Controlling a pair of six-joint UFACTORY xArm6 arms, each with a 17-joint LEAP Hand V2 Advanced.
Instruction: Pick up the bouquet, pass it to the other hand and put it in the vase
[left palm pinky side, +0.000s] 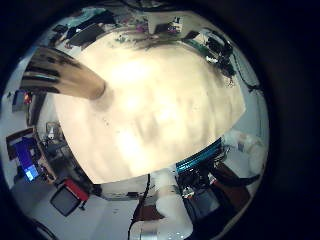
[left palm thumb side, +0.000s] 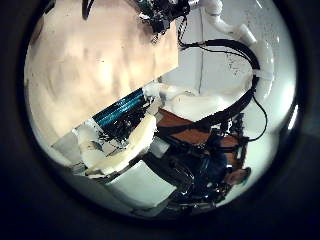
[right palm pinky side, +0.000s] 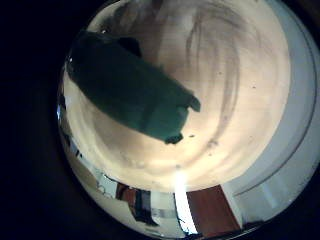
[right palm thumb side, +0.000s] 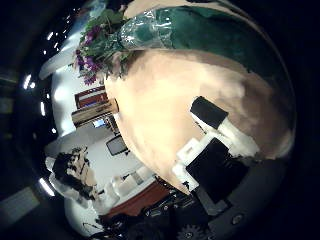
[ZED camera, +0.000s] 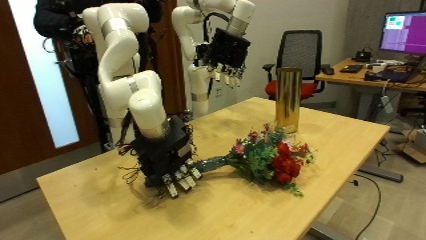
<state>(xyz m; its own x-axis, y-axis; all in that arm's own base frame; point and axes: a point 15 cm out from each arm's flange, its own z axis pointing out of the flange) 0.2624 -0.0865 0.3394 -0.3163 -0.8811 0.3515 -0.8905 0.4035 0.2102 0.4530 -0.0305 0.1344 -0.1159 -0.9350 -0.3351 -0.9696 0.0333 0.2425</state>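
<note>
In the outside view a bouquet (ZED camera: 273, 158) of red roses and green leaves lies on the wooden table (ZED camera: 93, 190), its dark green wrapped stem pointing at my right hand (ZED camera: 173, 165). That hand is low over the table at the stem's end, fingers straight and pointing down, closed on nothing. The right thumb side palm view shows the flowers (right palm thumb side: 100, 45) and the wrap (right palm thumb side: 190, 30) close by. The right little finger side palm view shows the wrap (right palm pinky side: 130, 85). A tall gold vase (ZED camera: 288, 100) stands upright behind the bouquet.
An office chair (ZED camera: 304, 55) and a desk with a monitor (ZED camera: 400, 30) stand behind the table on the vase's side. The table's edge on my side is close to my right hand.
</note>
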